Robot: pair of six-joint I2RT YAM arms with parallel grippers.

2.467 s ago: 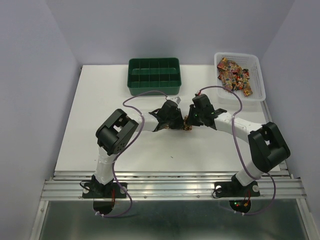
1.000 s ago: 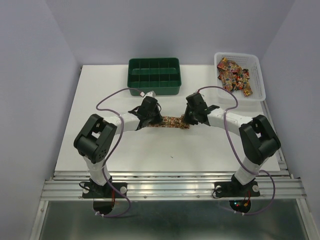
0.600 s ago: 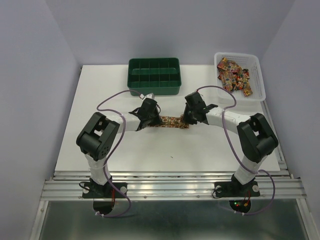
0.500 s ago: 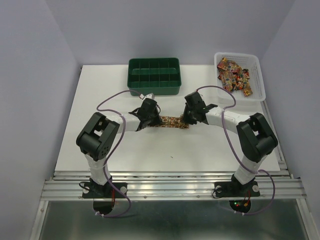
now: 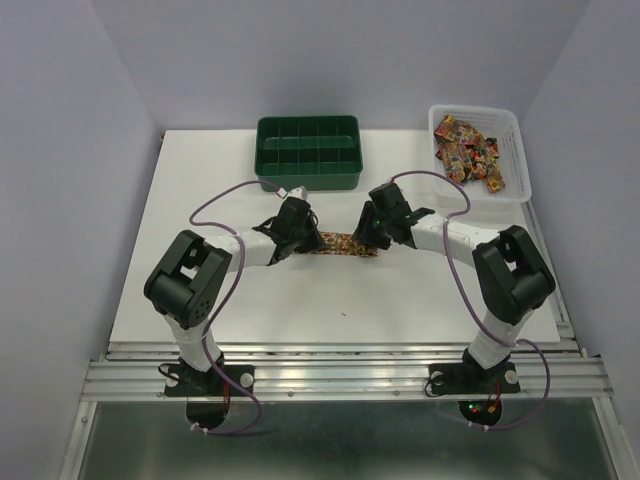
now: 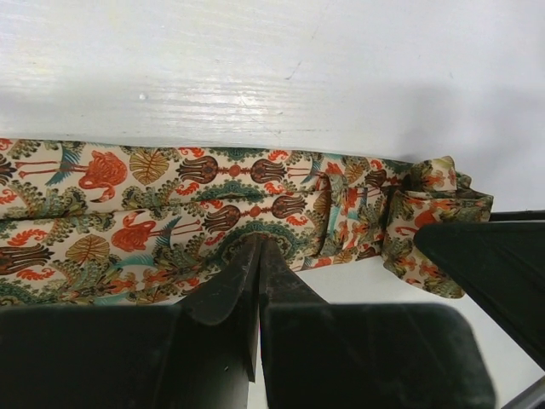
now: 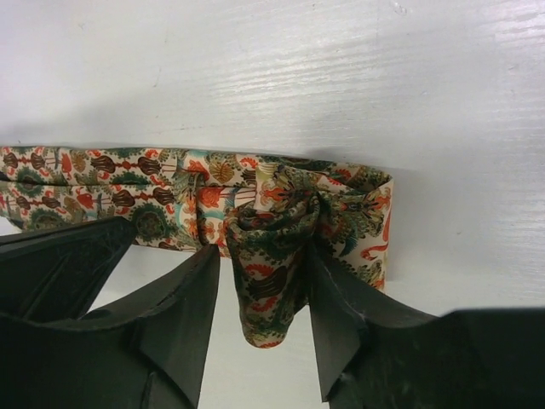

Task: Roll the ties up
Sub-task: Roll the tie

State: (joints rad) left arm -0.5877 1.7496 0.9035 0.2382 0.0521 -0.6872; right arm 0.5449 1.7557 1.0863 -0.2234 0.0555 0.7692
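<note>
Tie [image 5: 340,243]: flat near green tray [image 5: 307,152], ends hidden from above.
Left fingers [image 6: 226,294]: closed on tie's edge.
Right fingers [image 7: 183,315]: now parted around bunched end, earlier pinching.

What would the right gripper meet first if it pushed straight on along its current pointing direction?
The bunched end of the tie, sitting right between the fingers of the open right gripper. The table lies just behind it; how close is hard to judge from the wrist view.
</note>
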